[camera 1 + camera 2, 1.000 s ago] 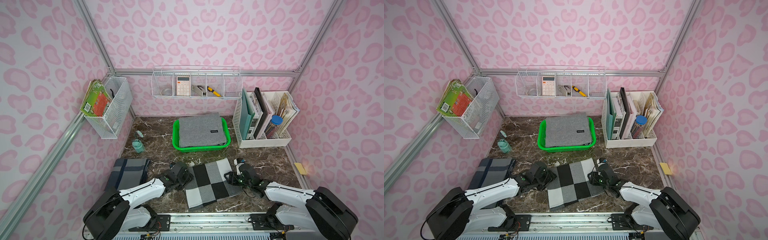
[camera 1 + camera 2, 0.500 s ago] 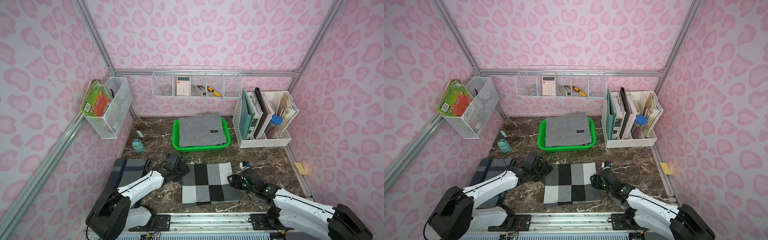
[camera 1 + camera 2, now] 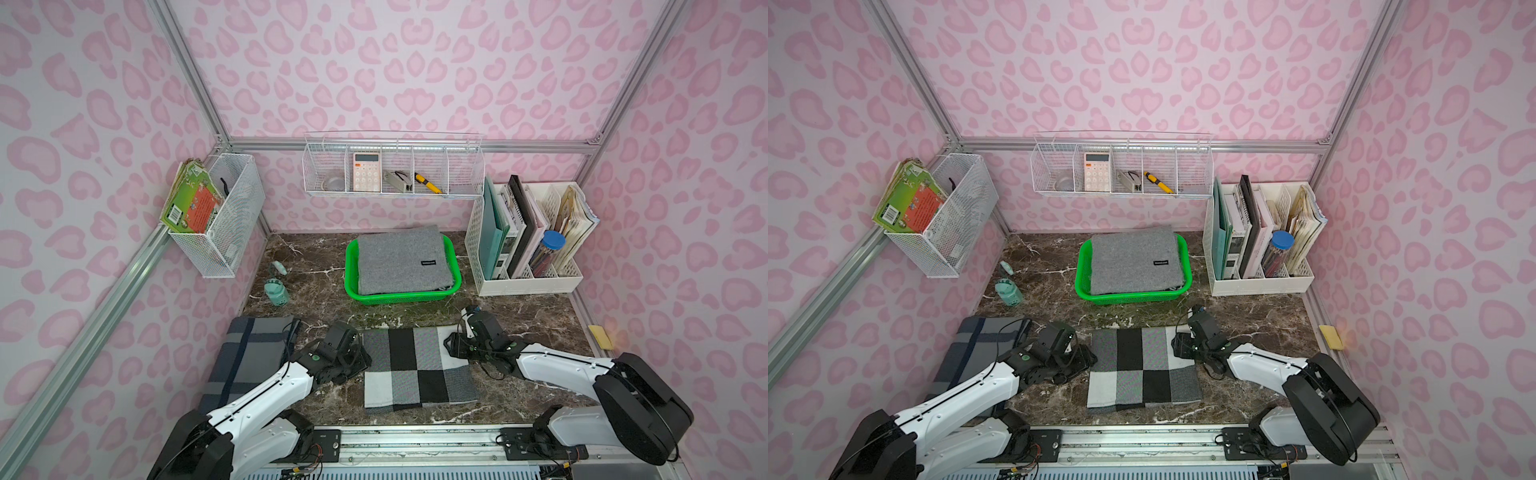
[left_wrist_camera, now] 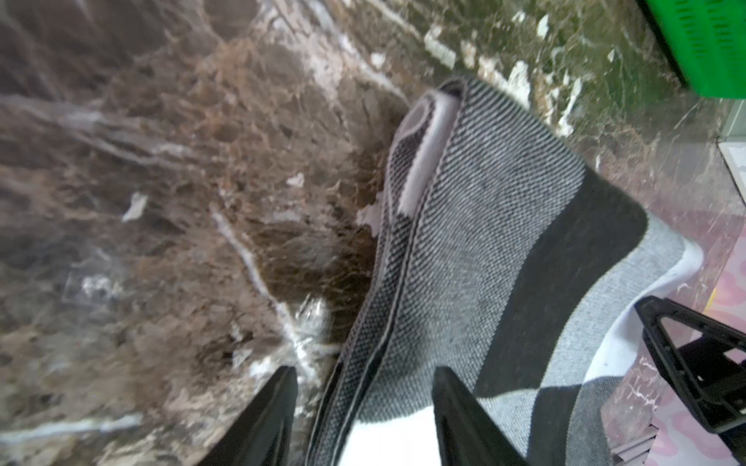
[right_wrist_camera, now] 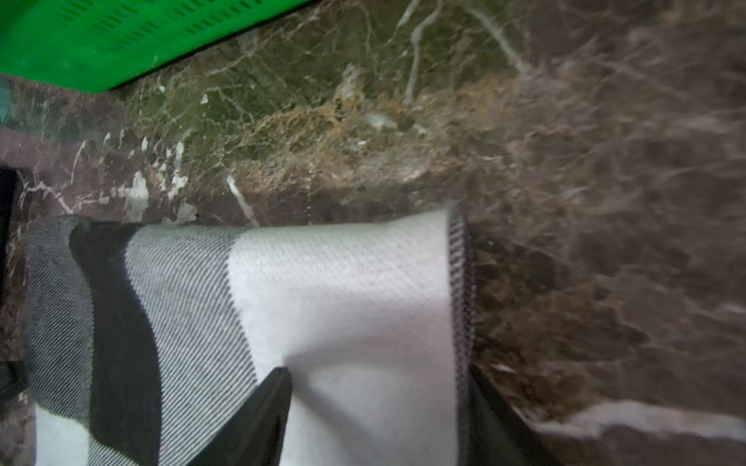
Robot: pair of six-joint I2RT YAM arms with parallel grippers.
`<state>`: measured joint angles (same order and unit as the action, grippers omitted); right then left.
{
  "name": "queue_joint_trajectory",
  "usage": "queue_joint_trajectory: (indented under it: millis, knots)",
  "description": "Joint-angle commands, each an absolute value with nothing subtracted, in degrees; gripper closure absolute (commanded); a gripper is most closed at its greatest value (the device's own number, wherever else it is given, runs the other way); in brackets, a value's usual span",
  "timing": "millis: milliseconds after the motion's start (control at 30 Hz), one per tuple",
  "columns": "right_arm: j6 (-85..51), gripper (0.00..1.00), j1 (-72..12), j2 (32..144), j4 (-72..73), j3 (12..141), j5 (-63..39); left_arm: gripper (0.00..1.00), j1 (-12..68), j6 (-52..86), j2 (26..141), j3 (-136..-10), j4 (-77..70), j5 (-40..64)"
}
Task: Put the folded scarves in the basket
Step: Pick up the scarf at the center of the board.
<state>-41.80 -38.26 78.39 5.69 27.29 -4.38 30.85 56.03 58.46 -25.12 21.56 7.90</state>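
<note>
The checked scarf (image 3: pixel 417 368) lies folded flat near the tabletop's (image 3: pixel 540 316) front edge. The left tool (image 4: pixel 363 411) and right tool (image 5: pixel 375 415) each straddle a side edge of it, parted, not clenched. The basket (image 3: pixel 351 270), near the back edge, holds a grey cloth (image 3: pixel 401 257).

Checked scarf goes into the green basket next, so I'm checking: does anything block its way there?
Bare tabletop lies between the checked scarf and the green basket, but a folded grey cloth already fills it.
</note>
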Motion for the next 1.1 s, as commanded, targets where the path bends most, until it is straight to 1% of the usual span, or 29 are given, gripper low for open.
queue_joint_trajectory:
  millis: [0, 167, 200, 400, 500, 533, 567, 600, 633, 667, 700, 800, 933, 1067]
  knots:
    - [-42.0, 0.32, -38.4, 79.8, 5.6, 27.0, -6.1, 0.4, 31.3, 58.5, 56.5, -23.7, 22.7, 6.9]
    - [-42.4, 0.32, -39.5, 80.5, 4.7, 26.8, -5.2, 0.41, 31.7, 60.5, 57.8, -21.7, 18.6, 8.3]
    - [-42.7, 0.33, -39.7, 80.5, 4.6, 26.8, -5.1, 0.43, 31.9, 60.5, 58.7, -21.8, 18.2, 8.4]
    - [-43.7, 0.52, -41.5, 81.4, 7.1, 26.7, -6.4, 0.48, 32.5, 61.4, 65.5, -22.2, 11.9, 10.6]
    - [-43.7, 0.66, -42.7, 82.0, 7.5, 27.5, -6.3, 0.57, 32.7, 62.0, 68.4, -23.0, 10.7, 10.7]
    - [-43.6, 0.72, -43.0, 81.9, 8.1, 27.6, -6.6, 0.61, 32.7, 62.1, 68.9, -23.2, 10.4, 10.7]
    - [-43.4, 0.8, -43.3, 81.7, 8.8, 27.6, -7.1, 0.73, 32.8, 61.8, 69.2, -23.1, 9.5, 11.2]
    - [-43.0, 0.89, -43.5, 81.6, 9.6, 27.5, -7.6, 0.87, 32.8, 61.2, 69.3, -23.1, 7.8, 12.2]
    - [-42.8, 0.96, -43.8, 81.2, 10.3, 27.4, -8.0, 0.93, 32.8, 60.9, 69.2, -23.2, 6.3, 13.3]
    - [-42.7, 1.0, -44.0, 80.9, 10.8, 27.4, -8.1, 0.97, 32.9, 60.3, 69.1, -23.4, 5.1, 14.1]
    - [-42.3, 1.0, -44.2, 80.4, 11.2, 27.4, -8.2, 1.0, 32.9, 59.7, 68.6, -24.0, 5.2, 14.4]
    - [-41.7, 1.0, -45.1, 76.8, 12.2, 26.7, -6.2, 1.0, 33.1, 58.5, 65.6, -25.6, 9.9, 11.0]
    - [-40.9, 1.0, -45.8, 69.0, 18.1, 23.1, -5.2, 1.0, 34.4, 56.2, 57.1, -26.5, 16.4, 5.0]
    - [-39.4, 1.0, -46.0, 64.4, 20.9, 22.9, -5.1, 1.0, 34.7, 53.9, 47.7, -25.7, 18.1, 1.8]
